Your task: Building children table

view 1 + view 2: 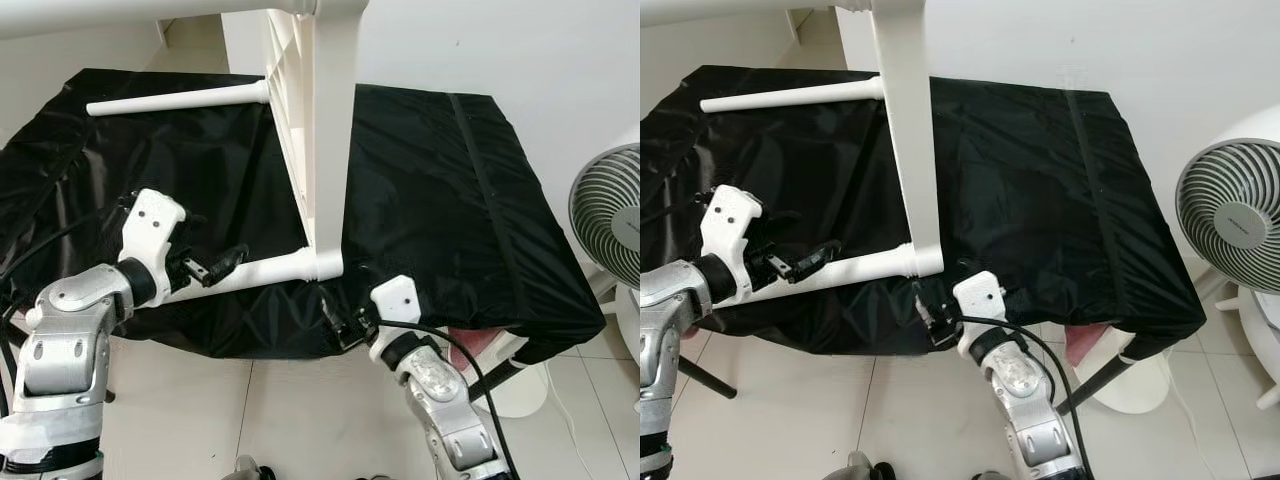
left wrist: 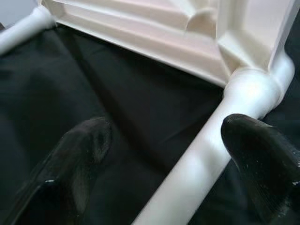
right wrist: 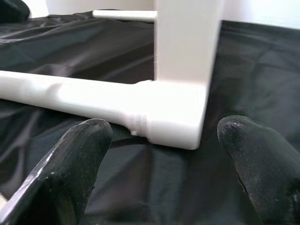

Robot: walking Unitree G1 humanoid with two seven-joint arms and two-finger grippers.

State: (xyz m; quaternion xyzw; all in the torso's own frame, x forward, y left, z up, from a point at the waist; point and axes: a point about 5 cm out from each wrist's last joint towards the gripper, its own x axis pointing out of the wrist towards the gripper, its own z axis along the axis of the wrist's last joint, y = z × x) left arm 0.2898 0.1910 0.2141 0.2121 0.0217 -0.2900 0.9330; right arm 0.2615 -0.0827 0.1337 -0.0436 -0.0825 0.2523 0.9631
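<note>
A white children's table top (image 1: 320, 130) stands on its edge on a black-covered surface (image 1: 430, 200). At least three white legs stick out of it toward my left: one high up, a far leg (image 1: 180, 100) and a near leg (image 1: 270, 268). My left gripper (image 1: 215, 268) is open and hovers above the near leg (image 2: 197, 178). Both fingers are clear of the leg. My right gripper (image 1: 345, 325) is open at the cover's front edge, just in front of the table's near corner socket (image 3: 178, 117) and not touching it.
A white standing fan (image 1: 610, 215) is at the right, close to the covered surface's corner. Something pink (image 1: 475, 345) shows under the cover's front right edge. Pale tiled floor (image 1: 270, 410) lies below my arms, and a white wall rises behind.
</note>
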